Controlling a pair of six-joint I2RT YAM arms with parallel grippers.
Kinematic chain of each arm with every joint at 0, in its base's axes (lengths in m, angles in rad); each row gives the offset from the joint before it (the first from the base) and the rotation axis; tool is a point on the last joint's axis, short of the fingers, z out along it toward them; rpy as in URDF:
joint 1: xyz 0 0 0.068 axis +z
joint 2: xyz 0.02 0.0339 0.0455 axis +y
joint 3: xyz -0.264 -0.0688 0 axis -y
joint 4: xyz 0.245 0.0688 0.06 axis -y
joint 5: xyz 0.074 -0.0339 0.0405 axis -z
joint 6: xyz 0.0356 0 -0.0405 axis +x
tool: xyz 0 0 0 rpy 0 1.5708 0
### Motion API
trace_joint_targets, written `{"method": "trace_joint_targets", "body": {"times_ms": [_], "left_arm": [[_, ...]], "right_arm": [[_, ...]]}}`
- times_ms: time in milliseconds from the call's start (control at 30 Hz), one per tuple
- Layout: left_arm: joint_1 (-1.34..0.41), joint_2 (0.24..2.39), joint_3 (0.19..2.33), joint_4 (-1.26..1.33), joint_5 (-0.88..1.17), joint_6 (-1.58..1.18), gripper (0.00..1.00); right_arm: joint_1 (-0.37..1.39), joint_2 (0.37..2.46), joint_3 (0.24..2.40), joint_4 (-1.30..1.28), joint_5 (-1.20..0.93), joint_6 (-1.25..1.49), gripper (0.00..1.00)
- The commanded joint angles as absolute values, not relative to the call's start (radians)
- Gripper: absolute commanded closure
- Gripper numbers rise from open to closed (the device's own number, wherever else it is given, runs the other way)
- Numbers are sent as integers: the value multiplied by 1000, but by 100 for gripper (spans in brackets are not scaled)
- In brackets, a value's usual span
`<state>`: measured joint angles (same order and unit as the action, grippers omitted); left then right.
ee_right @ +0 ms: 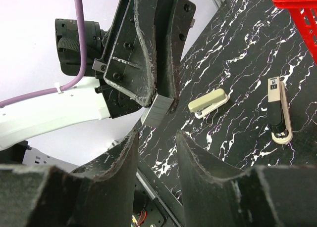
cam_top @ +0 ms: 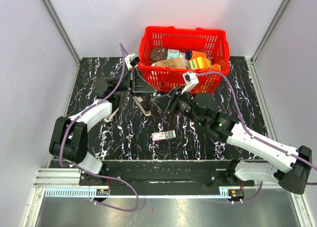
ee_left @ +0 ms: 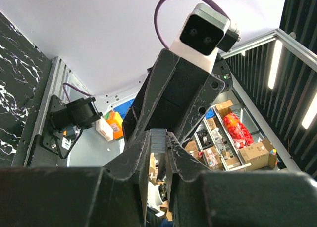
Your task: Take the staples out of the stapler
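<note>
Your left gripper [ee_left: 157,143] is pinching the staple strip [ee_right: 158,111] in the air above the worktop [cam_top: 198,138]. The stapler [ee_right: 277,113] lies flat on the worktop below. Your right gripper [ee_right: 157,138] faces the strip, its fingers spread and not touching it.

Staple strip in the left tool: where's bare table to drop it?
Bare: near band between the small box and the arm bases; far-left corner, left of the red basket. Crowded: centre, where left tool with its staple strip, right tool and stapler meet.
</note>
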<state>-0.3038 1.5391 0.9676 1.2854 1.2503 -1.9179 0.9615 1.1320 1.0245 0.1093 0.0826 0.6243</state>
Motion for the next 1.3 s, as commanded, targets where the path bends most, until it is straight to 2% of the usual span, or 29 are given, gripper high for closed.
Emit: {"method": "trace_joint_targets", "body": {"times_ms": [0,433,800,1100,1200,1267], "left_arm": [[-304,1505,966,1669,1244,-1927,85],[-308,1505,971,1669,1252,-1924,85],[-311,1505,976,1669,1256,-1922,85],[-311,1506,976,1667,1267,-1917,83],[-310,1511,976,1664,1285,-1911,76],[-311,1516,977,1661,1296,-1902,68]], "right_arm": [[940,1126,1069,172,57,638,58],[890,1134,1054,224,3,687,55],[874,1164,1051,262,-60,716,60],[867,1155,1032,281,-61,726,74],[865,1143,1022,275,-51,724,80],[864,1134,1016,265,-46,718,85]]}}
